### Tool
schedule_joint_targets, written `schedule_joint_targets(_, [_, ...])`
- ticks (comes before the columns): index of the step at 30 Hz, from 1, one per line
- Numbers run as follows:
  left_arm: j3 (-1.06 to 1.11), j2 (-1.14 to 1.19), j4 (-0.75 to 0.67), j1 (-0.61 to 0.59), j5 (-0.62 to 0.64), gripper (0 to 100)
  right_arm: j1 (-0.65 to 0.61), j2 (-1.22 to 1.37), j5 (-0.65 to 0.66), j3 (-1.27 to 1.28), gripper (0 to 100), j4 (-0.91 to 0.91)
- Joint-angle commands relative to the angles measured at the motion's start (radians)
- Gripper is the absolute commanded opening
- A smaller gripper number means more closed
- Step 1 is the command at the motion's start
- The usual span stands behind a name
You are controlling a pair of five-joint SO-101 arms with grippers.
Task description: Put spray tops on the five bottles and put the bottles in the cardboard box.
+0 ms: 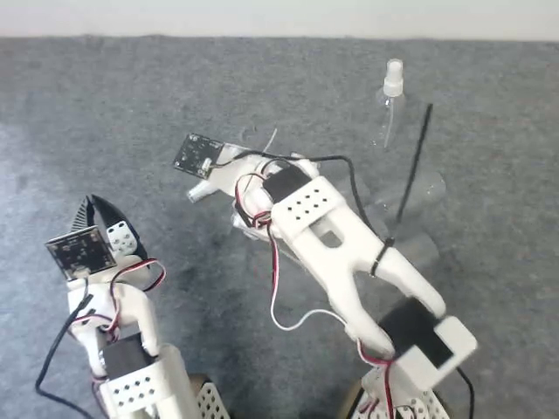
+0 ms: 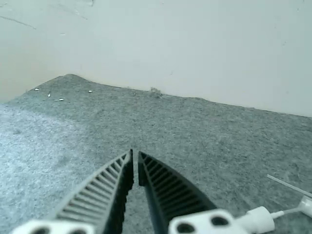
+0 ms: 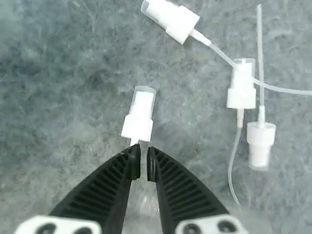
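My right gripper (image 3: 143,155) is shut and empty above a white spray top (image 3: 139,116) with a clear cap, just over the grey felt. Three more spray tops (image 3: 170,19) (image 3: 241,87) (image 3: 261,144) lie beyond it with their long tubes crossing. In the high view this arm (image 1: 306,214) stretches across the table's middle. A clear bottle (image 1: 390,105) with a spray top on it stands upright at the back right. Two clear bottles (image 1: 421,188) (image 1: 419,249) lie beside the arm. My left gripper (image 2: 135,157) (image 1: 94,208) hangs shut and empty at the front left.
Another spray top (image 2: 257,219) with its tube lies on the felt near my left gripper. A black rod or cable (image 1: 414,166) slants across the lying bottles. The grey felt (image 1: 105,105) ends at a pale wall (image 2: 195,44) at the back.
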Motion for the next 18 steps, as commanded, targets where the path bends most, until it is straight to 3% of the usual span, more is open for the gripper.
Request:
schedule_joint_targets(1, [-0.012, -0.017, -0.002, -0.003, -0.006, 1, 0.012, -0.107, -0.061, -0.043, 0.7, 0.044])
schedule_joint_targets(8, [-0.012, -0.017, -0.002, -0.003, -0.006, 1, -0.028, -0.114, -0.092, -0.043, 4.3, 0.157])
schedule_joint_targets(13, [-0.012, -0.017, -0.002, -0.003, -0.006, 1, -0.054, -0.056, -0.146, -0.034, 17.3, 0.136])
schedule_joint_targets(18, [-0.012, -0.017, -0.002, -0.003, -0.006, 1, -0.067, 0.018, -0.095, -0.034, 16.9, 0.045])
